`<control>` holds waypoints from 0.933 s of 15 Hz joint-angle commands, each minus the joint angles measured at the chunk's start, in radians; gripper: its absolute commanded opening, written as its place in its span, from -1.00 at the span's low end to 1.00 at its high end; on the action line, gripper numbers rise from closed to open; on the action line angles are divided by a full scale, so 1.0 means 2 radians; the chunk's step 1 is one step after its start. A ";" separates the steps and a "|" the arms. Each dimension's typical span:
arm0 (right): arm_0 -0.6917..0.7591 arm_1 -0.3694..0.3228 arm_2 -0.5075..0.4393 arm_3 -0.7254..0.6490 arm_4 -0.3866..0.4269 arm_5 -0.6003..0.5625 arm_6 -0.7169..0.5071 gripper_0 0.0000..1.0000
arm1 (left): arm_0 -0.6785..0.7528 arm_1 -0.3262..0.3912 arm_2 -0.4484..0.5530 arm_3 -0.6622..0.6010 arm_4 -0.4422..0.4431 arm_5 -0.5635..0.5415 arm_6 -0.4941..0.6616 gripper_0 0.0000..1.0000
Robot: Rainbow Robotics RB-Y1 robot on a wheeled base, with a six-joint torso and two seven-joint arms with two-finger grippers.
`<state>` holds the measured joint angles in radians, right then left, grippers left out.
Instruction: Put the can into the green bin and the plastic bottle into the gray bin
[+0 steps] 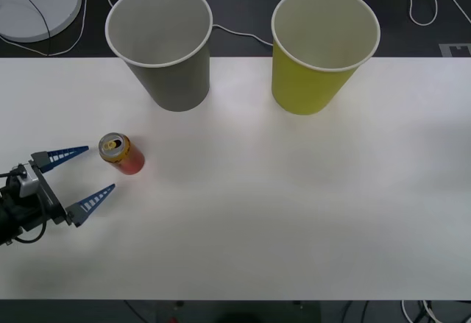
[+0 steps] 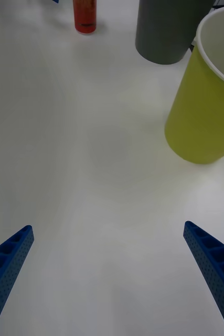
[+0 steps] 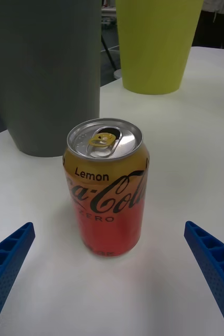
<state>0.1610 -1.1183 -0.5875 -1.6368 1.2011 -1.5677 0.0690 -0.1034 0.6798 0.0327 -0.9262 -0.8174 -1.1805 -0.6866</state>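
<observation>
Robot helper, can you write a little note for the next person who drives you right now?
Left gripper: fingers open, low over the table's left side, facing the can, not touching it.
Right gripper: fingers open, holding nothing, over bare table near the green bin.
The can stands upright on the table, in front of the gray bin. Both bins stand upright at the far edge, gray on the left, green on the right.
Done: nothing binned yet.
Left: grasp the can and drop it into the green bin. I see no plastic bottle, so find it for the gray bin.
</observation>
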 commanded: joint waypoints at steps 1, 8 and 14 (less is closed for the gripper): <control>0.000 0.000 0.000 0.000 0.000 0.000 0.000 1.00 | -0.006 -0.016 0.001 0.001 -0.001 0.013 0.000 1.00; 0.000 0.000 0.000 0.000 0.000 0.000 0.000 1.00 | -0.022 -0.052 0.001 0.001 -0.015 0.036 0.002 1.00; 0.000 0.000 0.000 0.000 0.000 0.000 0.000 1.00 | -0.037 -0.078 0.001 0.001 -0.037 0.056 0.009 1.00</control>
<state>0.1610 -1.1183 -0.5875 -1.6368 1.2011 -1.5677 0.0690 -0.1746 0.5300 0.0337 -0.9252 -0.8855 -1.0738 -0.6710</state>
